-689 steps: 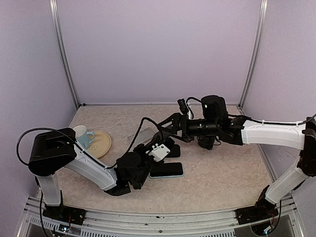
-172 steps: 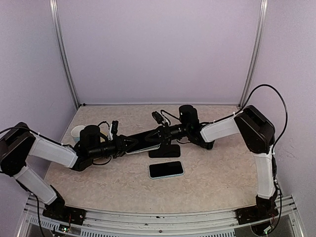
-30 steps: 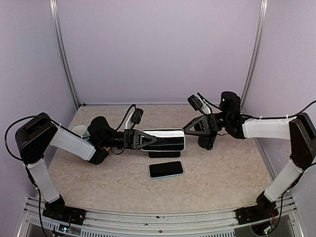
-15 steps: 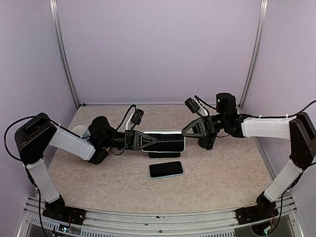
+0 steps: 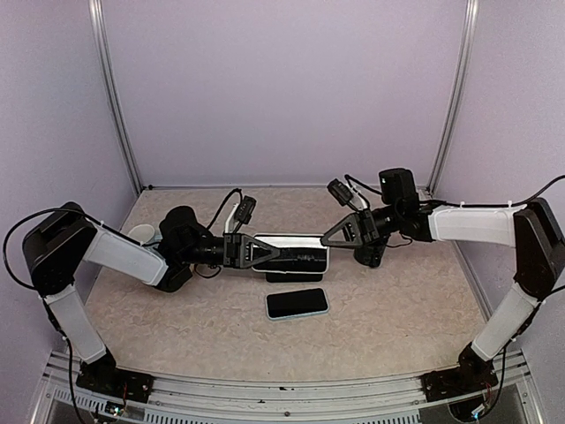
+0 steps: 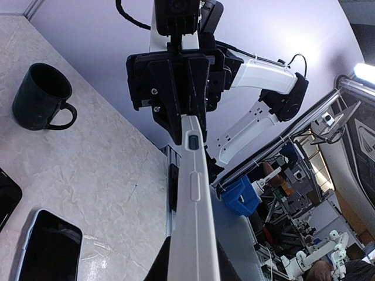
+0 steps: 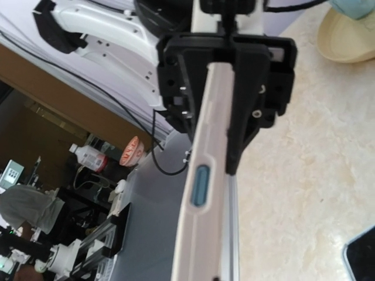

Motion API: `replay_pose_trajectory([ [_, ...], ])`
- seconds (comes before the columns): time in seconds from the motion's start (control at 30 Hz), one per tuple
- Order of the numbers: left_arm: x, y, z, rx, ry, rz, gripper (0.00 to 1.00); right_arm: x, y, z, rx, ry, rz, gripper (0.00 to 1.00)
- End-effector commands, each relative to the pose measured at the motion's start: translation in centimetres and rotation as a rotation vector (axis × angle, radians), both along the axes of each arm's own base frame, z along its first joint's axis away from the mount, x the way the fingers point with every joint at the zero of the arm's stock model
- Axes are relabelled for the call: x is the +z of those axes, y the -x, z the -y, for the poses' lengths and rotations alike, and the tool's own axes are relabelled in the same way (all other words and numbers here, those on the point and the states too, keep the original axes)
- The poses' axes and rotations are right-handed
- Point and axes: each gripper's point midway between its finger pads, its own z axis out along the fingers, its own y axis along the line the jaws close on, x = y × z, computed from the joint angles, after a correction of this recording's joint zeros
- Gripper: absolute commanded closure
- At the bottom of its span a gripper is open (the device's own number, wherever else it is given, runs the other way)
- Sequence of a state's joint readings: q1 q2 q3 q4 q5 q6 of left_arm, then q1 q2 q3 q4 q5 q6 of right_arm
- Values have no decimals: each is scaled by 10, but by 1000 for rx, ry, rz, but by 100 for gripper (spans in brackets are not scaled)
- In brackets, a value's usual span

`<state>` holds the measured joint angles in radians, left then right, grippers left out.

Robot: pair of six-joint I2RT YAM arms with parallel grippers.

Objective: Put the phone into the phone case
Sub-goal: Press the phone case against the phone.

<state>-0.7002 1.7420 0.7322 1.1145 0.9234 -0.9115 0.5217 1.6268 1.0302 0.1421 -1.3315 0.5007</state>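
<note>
Above the table hangs the whitish phone case, level and with its broad face towards the top camera, spanning both grippers. My left gripper is shut on its left end, the dark fingers flanking the case at the bottom of the left wrist view. My right gripper is closed on the right end, where the case shows a bluish oval side button. The phone lies screen-up on the table below the case and apart from it, and is also seen as the phone.
A flat black object lies on the table under the case. A dark mug stands beneath the right arm. A beige plate with a light cup sits at the left, behind the left arm.
The right gripper has moved left and closed onto the case's right end. The case still shows its broad face to the top camera. The left arm has barely moved.
</note>
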Motion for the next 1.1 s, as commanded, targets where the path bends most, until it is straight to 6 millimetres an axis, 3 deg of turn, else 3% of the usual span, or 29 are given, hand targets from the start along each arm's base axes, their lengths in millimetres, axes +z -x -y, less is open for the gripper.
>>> replay_pose_trajectory([
  [0.0,21,-12,1,69,48,53,77,0,-2,-10,10,18,27,100],
  [0.13,21,-12,1,67,47,55,77,-1,-6,-12,-6,27,32,100],
  [0.27,21,-10,1,60,51,58,100,1,-7,-13,-12,27,37,100],
  [0.47,22,-9,0,58,56,64,100,4,-9,-13,-25,29,44,100],
  [0.57,23,-11,-2,70,61,66,100,4,-12,-12,-50,41,49,83],
  [0.7,30,-11,-8,91,85,77,100,-1,-9,-11,-54,52,39,68],
  [1.07,48,-11,-23,142,137,120,100,-15,-1,-5,-74,62,28,63],
])
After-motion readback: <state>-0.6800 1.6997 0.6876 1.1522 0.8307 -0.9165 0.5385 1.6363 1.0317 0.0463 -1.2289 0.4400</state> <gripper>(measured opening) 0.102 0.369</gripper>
